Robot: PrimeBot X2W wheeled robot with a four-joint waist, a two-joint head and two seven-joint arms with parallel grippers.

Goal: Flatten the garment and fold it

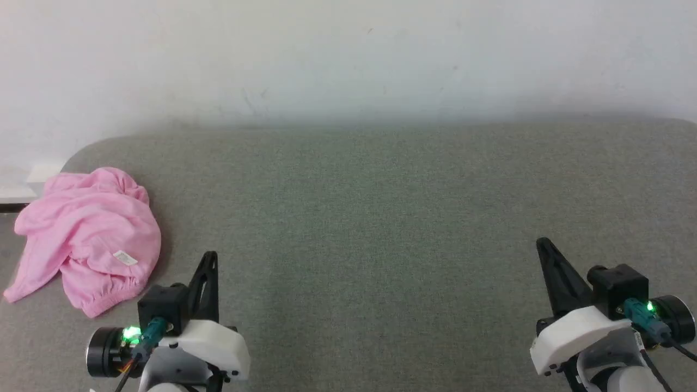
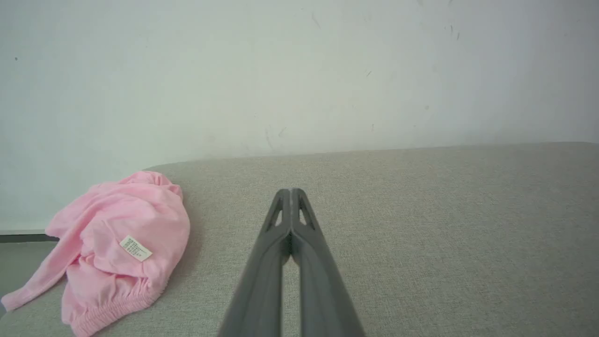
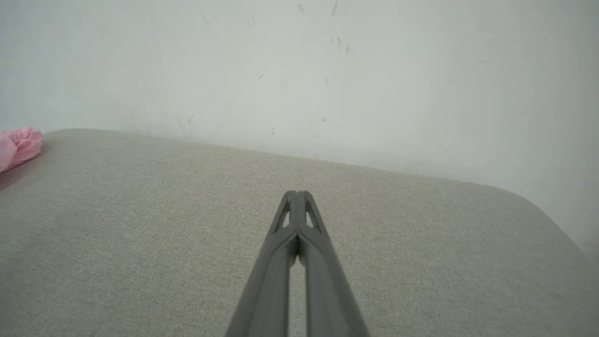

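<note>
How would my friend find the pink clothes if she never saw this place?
Look at the big grey padded surface against the white wall, then go to its rounded left corner. The garment lies crumpled there. It is the one pink thing, with a small white label and a gathered band.

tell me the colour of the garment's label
The label is white; clearest in left wrist view.

A bare indoor workroom: a grey cloth-covered table (image 1: 381, 218) set against a plain, scuffed white wall (image 1: 348, 54).
</note>
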